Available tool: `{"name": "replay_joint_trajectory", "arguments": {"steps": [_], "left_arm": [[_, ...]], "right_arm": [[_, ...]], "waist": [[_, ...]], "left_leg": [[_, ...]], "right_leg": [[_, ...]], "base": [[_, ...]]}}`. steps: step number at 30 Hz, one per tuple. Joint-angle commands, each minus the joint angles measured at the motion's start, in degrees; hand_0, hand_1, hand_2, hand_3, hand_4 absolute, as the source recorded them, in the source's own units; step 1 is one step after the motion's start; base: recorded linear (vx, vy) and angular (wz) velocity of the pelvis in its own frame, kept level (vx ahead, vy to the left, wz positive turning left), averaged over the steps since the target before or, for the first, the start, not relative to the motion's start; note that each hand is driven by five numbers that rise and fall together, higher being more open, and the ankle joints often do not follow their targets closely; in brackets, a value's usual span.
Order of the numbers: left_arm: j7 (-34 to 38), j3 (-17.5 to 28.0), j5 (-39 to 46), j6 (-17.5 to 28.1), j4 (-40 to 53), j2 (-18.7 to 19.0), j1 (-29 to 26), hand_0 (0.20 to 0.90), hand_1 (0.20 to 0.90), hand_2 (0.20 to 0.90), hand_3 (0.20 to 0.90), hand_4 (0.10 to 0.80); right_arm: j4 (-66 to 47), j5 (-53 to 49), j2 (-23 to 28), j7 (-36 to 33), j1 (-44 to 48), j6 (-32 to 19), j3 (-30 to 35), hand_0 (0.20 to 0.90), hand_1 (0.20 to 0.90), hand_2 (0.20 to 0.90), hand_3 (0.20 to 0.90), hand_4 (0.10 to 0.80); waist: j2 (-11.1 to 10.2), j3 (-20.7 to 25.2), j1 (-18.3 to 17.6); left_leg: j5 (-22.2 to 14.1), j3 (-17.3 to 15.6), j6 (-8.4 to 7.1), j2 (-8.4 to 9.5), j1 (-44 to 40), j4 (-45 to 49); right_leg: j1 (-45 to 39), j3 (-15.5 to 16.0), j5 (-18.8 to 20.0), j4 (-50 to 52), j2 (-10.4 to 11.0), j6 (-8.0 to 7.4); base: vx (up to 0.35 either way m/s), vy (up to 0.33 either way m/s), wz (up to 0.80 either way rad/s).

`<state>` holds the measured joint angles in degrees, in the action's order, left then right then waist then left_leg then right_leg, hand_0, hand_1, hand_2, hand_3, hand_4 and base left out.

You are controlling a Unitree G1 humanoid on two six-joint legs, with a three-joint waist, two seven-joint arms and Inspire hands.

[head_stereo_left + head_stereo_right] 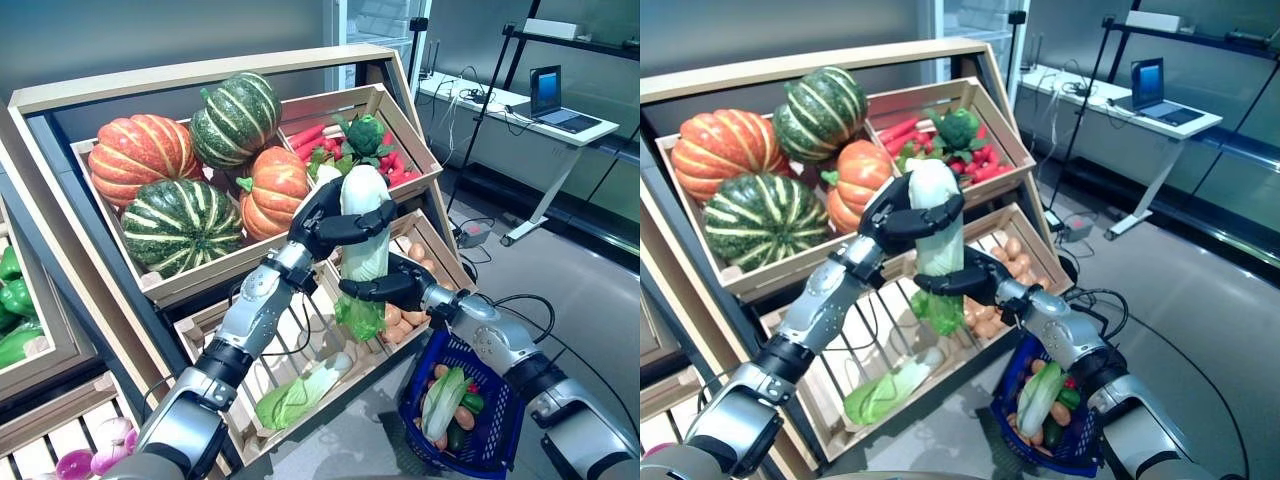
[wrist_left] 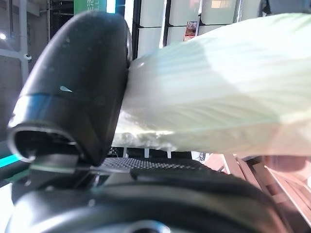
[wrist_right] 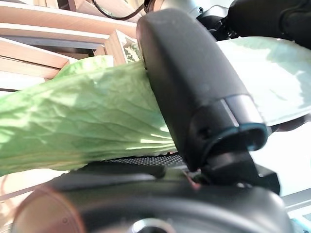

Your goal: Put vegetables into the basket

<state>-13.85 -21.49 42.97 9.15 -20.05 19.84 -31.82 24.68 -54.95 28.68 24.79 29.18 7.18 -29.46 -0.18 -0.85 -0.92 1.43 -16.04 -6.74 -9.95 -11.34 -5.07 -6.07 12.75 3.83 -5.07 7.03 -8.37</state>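
Observation:
A napa cabbage, white at the top and green at the bottom, hangs upright in front of the shelf. My left hand is curled round its white upper part. Lower down, my right hand grips its green leafy part. The blue basket hangs by my right forearm and holds another cabbage with other vegetables. A second napa cabbage lies in the lower slatted crate.
The wooden shelf carries pumpkins, a crate of red peppers and broccoli, and a crate of potatoes. Green peppers sit at the far left. A desk with a laptop stands at the back right.

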Motion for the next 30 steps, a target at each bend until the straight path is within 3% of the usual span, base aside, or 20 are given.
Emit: {"name": "replay_joint_trajectory", "arguments": {"steps": [1,12,25,30], "left_arm": [[2.3,-1.2,-3.9,2.4,-4.4,-1.3,-2.5,0.9,0.9,0.9,0.9,0.8],[0.3,2.9,-6.4,1.3,-2.1,3.2,3.8,0.9,0.9,0.9,0.9,0.8],[2.6,6.7,-10.2,2.6,-6.5,7.3,5.9,0.9,0.9,0.9,0.9,0.8],[5.0,8.9,-13.6,3.7,-12.1,10.6,5.8,0.9,0.9,0.9,0.9,0.8]], "right_arm": [[-1.4,-9.0,-8.5,-0.7,13.2,-9.2,12.7,0.3,0.3,0.3,0.3,0.4],[-0.5,-3.6,-3.7,1.1,-3.0,-6.3,17.8,0.3,0.3,0.3,0.3,0.4],[5.4,-2.5,1.1,0.3,-8.8,-6.5,21.2,0.3,0.3,0.3,0.3,0.4],[9.2,-2.3,3.4,0.0,-10.9,-7.1,24.3,0.3,0.3,0.3,0.3,0.4]], "waist": [[-2.1,2.1,-0.9],[-2.0,0.8,-1.4],[-2.0,0.2,-2.3],[-1.9,0.0,-2.6]], "left_leg": [[-1.8,3.7,0.47,0.82,3.3,0.1],[-1.5,3.3,0.42,0.43,3.6,0.1],[-1.2,2.2,0.12,0.11,3.3,0.1],[-1.1,1.8,0.02,0.04,3.2,0.1]], "right_leg": [[-2.3,-0.9,-3.2,0.5,1.8,-0.15],[-2.0,-0.4,-2.7,0.4,2.0,-0.48],[-2.1,-0.4,-2.2,0.2,2.2,-0.85],[-2.1,-0.3,-2.2,0.2,2.1,-0.93]], "base": [[0.0,0.0,0.0],[-0.001,0.002,-0.01],[0.0,-0.001,-0.01],[0.0,0.0,0.0]]}}
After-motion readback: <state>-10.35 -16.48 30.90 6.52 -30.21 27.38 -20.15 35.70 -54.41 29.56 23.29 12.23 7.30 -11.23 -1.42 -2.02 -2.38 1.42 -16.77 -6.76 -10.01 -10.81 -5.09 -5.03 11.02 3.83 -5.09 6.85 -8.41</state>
